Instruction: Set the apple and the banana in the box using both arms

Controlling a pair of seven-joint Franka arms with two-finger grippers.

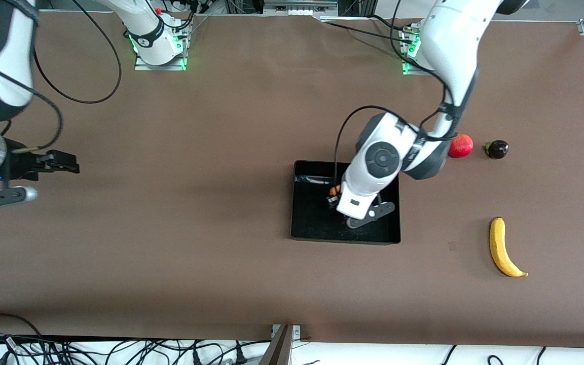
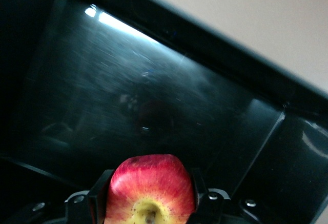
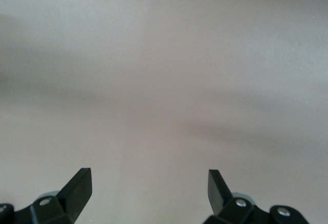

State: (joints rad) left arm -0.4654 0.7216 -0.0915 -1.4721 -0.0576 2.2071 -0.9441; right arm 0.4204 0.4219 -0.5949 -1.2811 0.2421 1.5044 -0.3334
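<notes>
- The apple [image 2: 149, 185] is seen pinched between the left gripper's [image 2: 148, 193] fingers only in the left wrist view, inside the box [image 1: 302, 228]; in the front view it is mostly hidden by the arm
- The banana [image 1: 503, 248] is shown lying outside the box, toward the left arm's end of the table
- The right gripper [image 3: 149, 193] is moving spread over bare table, well apart from the box
</notes>
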